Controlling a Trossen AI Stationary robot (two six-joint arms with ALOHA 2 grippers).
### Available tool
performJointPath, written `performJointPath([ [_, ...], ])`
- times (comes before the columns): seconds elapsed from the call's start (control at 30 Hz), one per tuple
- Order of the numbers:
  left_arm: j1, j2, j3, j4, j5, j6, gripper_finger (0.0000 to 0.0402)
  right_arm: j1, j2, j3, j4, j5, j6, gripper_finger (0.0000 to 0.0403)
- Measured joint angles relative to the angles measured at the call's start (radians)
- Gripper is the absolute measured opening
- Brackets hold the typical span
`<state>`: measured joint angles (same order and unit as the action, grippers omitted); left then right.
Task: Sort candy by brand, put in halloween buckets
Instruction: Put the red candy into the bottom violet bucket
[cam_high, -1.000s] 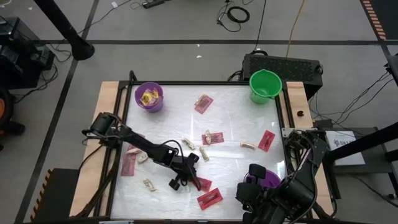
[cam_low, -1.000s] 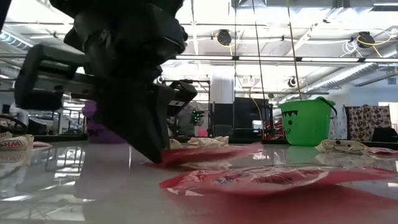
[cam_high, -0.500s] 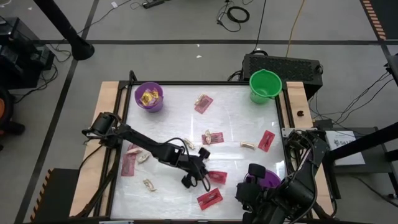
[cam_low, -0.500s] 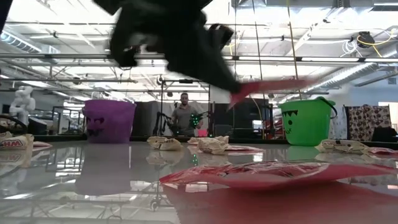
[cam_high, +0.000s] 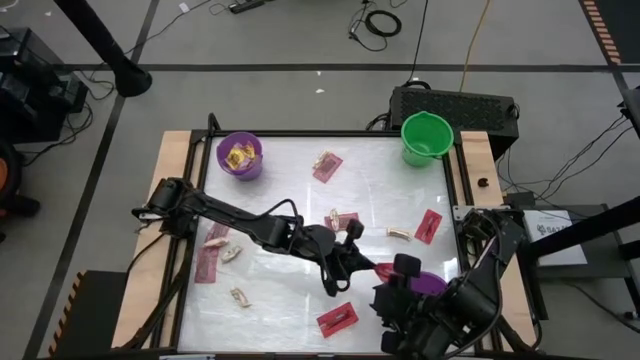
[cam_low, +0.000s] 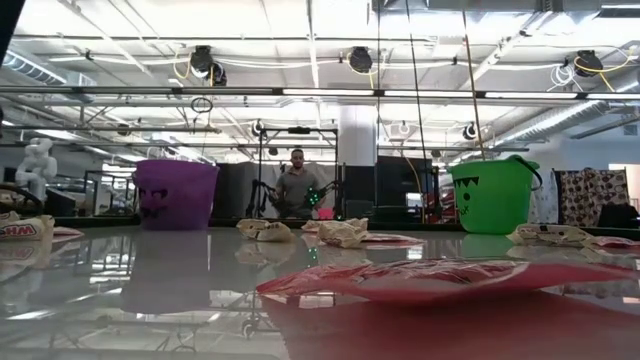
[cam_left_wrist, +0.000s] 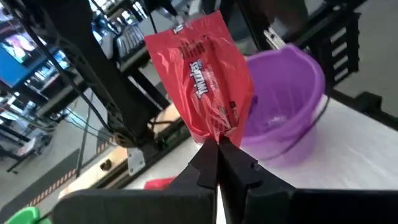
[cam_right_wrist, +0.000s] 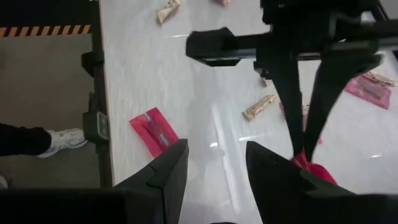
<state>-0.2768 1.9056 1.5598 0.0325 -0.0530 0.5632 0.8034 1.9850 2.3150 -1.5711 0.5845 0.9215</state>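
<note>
We had the left gripper (cam_left_wrist: 217, 163) pinched shut on the bottom edge of a flat red packet (cam_left_wrist: 205, 81), holding it up beside the near purple bucket (cam_left_wrist: 292, 93) at the table's front right. From above, the gripper (cam_high: 352, 262) sat just short of that bucket (cam_high: 432, 285), with the packet's red tip (cam_high: 384, 271) pointing toward it.

The packet looked light and floppy, a thin crinkled wrapper that stood up only because we gripped it at the seam. We judged an edge pinch like this the right hold; the glossy film could slip if the grip were loose.

The right gripper (cam_right_wrist: 214, 165) waited high beside the same bucket, its fingers apart and empty. Other sweets lay scattered on the table (cam_high: 280, 170); the far purple bucket (cam_high: 240, 155) held yellow packets, and the green bucket (cam_high: 426, 137) stood at the far right corner.
</note>
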Motion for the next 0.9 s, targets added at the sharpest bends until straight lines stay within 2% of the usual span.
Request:
performJointPath([
  [0.07,0.0,0.009,0.011,0.002,0.002,0.0,0.0004,-0.007,0.0,0.0,0.0,-0.001,0.002,0.0155],
  [0.3,-0.013,0.129,0.037,0.113,0.124,-0.037,0.0004,-0.024,-0.024,0.0,0.002,-0.014,0.057,0.0155],
  [0.6,-0.027,0.36,0.335,0.096,0.178,-0.088,0.0004,-0.012,-0.107,0.001,0.019,-0.021,0.177,0.0155],
  [0.77,-0.041,0.411,0.415,0.081,0.15,-0.117,0.0013,-0.003,-0.127,0.001,0.034,-0.043,0.209,0.0155],
  [0.9,-0.053,0.409,0.417,0.059,0.075,-0.137,0.0051,0.011,-0.127,0.001,0.031,-0.057,0.219,0.0155],
])
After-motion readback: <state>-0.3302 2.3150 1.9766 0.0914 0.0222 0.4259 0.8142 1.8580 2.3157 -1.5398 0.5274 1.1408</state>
